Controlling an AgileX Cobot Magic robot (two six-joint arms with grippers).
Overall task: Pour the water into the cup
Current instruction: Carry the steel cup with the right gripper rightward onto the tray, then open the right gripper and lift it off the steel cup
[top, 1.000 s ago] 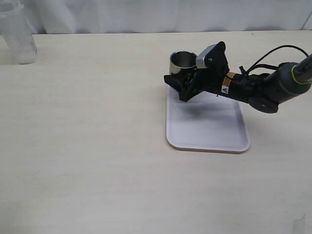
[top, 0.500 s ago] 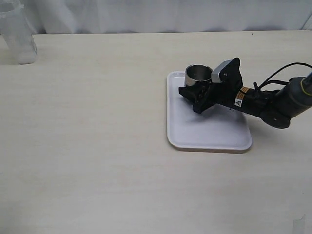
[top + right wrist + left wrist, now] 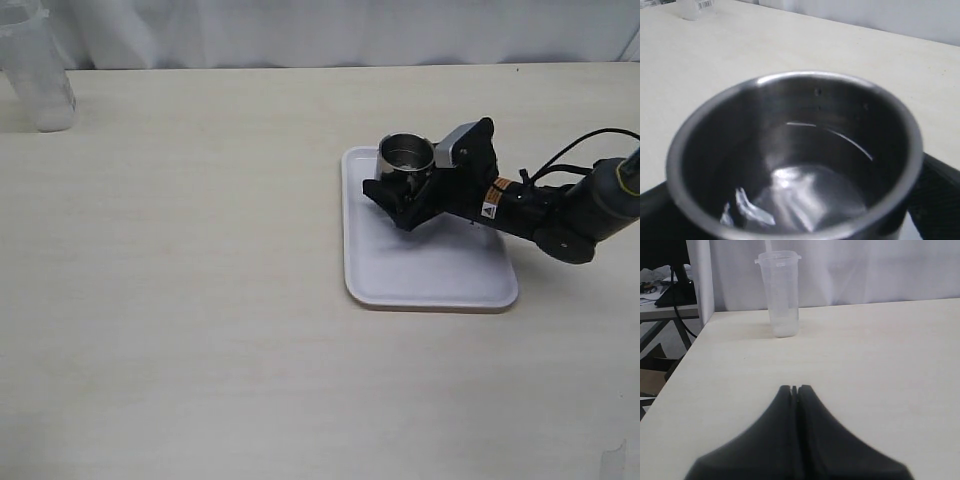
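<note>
The cup (image 3: 405, 155) is a small steel cylinder standing upright on the far left corner of a white tray (image 3: 430, 270). My right gripper (image 3: 395, 178) lies low over the tray with its black fingers (image 3: 942, 195) on either side of the cup, spread a little wider than it, so it is open. In the right wrist view the cup (image 3: 790, 150) fills the frame, with bright glints on its dark bottom. I cannot tell whether these are water. My left gripper (image 3: 796, 388) is shut and empty above bare table. It is outside the exterior view.
A tall translucent plastic beaker (image 3: 35, 70) stands at the table's far left corner, and it shows ahead of the left gripper as the beaker (image 3: 779, 292). A white curtain hangs behind the table. The table's left edge (image 3: 685, 360) drops off beside the beaker.
The right gripper carried the cup to the right and down onto the tray's corner. Its fingers have now spread slightly around the standing cup. The left gripper has not moved.
</note>
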